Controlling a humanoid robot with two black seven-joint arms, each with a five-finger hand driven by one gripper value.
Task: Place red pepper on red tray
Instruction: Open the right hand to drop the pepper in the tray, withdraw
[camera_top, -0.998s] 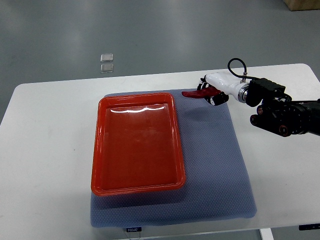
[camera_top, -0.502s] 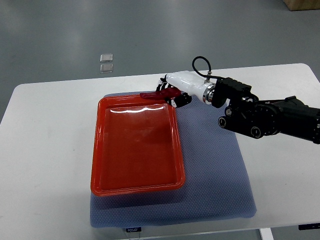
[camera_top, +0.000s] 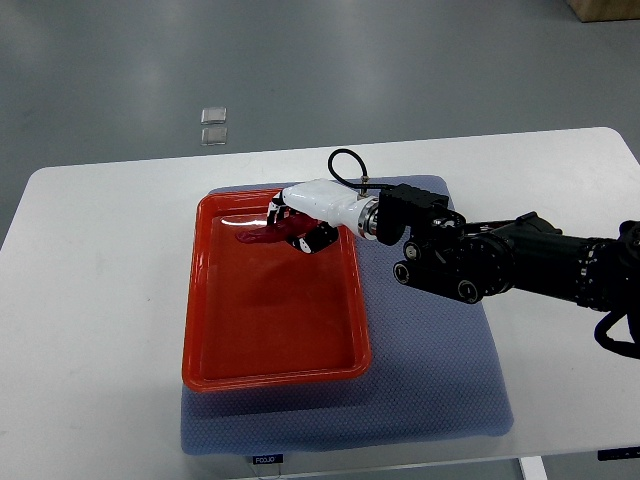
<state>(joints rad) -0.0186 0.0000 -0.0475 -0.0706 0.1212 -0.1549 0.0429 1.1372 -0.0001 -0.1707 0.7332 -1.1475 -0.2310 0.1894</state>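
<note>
A blue-grey textured rectangular mat is spread over the near middle of the white table. On the mat's left part a shallow red rectangular plastic tray is laid, its long sides running away from the robot. The black right arm is extended from the right edge across the mat, and its white-shelled right hand is held over the far part of the tray. A slim red pepper is pinched in the curled fingers; it projects leftward from under the fingertips, above the tray's far floor. Whether it touches the floor cannot be told. Beyond the table, two small pale squares are seen on the grey floor.
</note>
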